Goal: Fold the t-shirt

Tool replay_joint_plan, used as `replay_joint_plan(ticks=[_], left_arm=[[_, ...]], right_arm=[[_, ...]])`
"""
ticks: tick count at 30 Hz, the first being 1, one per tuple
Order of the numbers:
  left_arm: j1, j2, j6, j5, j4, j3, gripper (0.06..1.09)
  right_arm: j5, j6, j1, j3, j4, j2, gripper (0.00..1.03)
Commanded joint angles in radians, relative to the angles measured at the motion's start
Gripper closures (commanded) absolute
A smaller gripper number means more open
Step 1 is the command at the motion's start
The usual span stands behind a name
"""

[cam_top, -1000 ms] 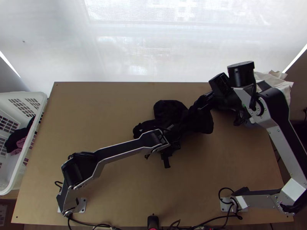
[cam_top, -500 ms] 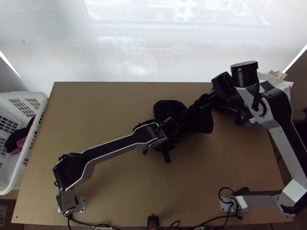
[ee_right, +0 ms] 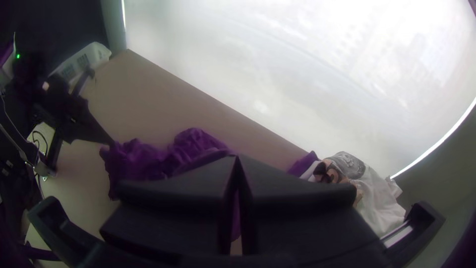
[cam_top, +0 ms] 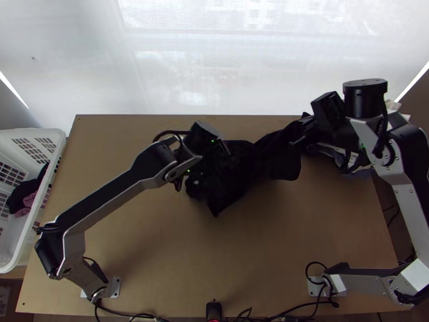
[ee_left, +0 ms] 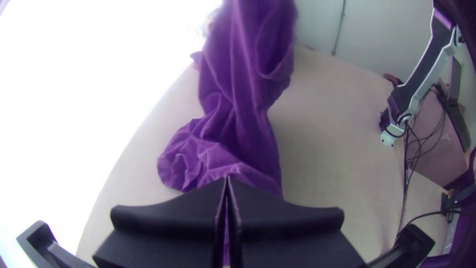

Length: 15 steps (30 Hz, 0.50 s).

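Note:
In the top view my left gripper (cam_top: 219,161) is at the left part of the dark t-shirt (cam_top: 274,161), and my right gripper (cam_top: 301,133) is at its upper right end. The shirt lies bunched and stretched between them. In the left wrist view the shirt (ee_left: 238,104) looks purple and runs away in long folds from my left gripper (ee_left: 227,179), whose fingers are together on cloth. The right wrist view has my right gripper (ee_right: 237,160) shut, with purple cloth between its fingers; the bunched shirt (ee_right: 144,161) extends toward the left arm's gripper.
A white basket (cam_top: 26,236) with dark and pink clothes stands at the table's left edge. Other cloth, white with a print (ee_right: 379,198), is at the far right corner, beside the right arm. Bare table (cam_top: 161,252) shows in front of the shirt and at the left.
My left gripper has moved left and up the picture, and the shirt's left part is now drawn into a point toward the near edge. My right gripper has shifted slightly right, cloth following.

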Motion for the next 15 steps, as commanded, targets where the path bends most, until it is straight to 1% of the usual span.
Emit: replay_joint_plan(ticks=[1, 9, 15], left_arm=[[0.14, -0.122, -0.007, -0.019, -0.039, 0.05, 1.05], [0.337, -0.268, -0.032, -0.019, -0.047, 0.054, 1.05], [0.421, -0.334, -0.036, -0.018, -0.064, 0.098, 1.05]], right_arm=[[0.019, 0.003, -0.009, 0.081, -0.035, -0.013, 1.0], [0.055, 0.003, -0.032, 0.212, -0.093, -0.018, 1.0], [0.082, -0.012, -0.036, 0.289, -0.136, -0.024, 1.0]])
